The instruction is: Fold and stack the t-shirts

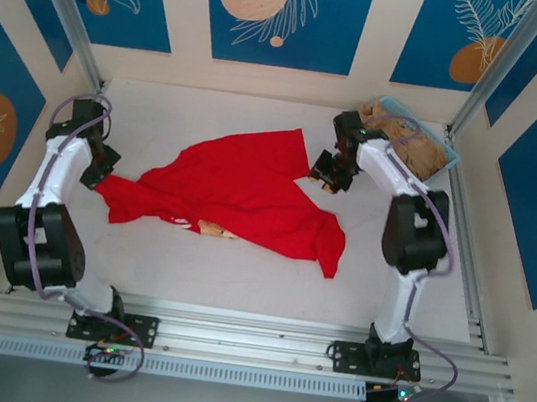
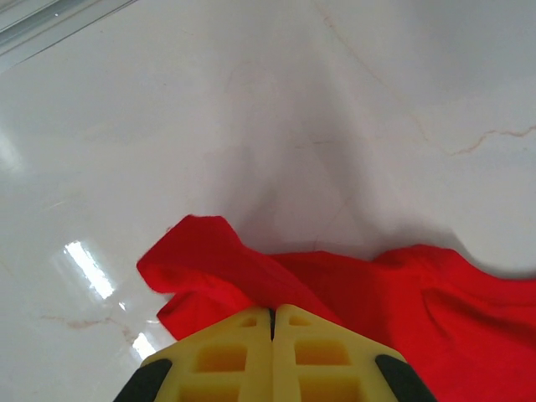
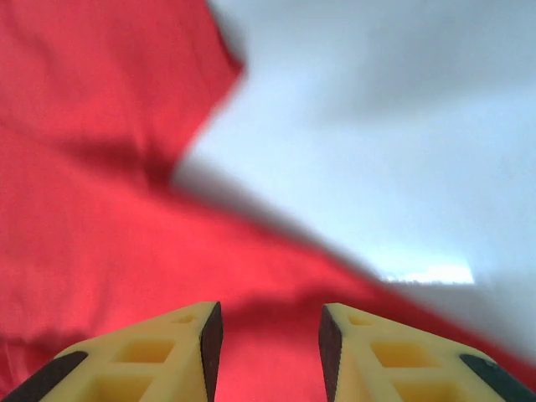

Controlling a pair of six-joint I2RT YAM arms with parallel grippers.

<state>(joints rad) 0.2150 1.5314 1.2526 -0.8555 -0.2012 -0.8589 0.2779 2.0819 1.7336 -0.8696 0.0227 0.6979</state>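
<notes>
The left hand [image 1: 103, 174] is pinching shut on the left tip of the soft red t-shirt [image 1: 239, 192], which is lying rumpled across the glossy worktop [image 1: 187, 275], its print mostly hiding; the right hand [image 1: 328, 175], blurring close-up, is hovering half-open over the far edge, gripping nothing

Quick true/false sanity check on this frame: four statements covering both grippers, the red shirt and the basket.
1. The left gripper is shut on an edge of the red shirt. True.
2. The right gripper is clamped shut. False: its jaws stand apart above the red shirt.
3. The red shirt lies neatly folded. False: it lies spread and crumpled on the table.
4. The basket in the far right corner holds tan cloth. True.
</notes>
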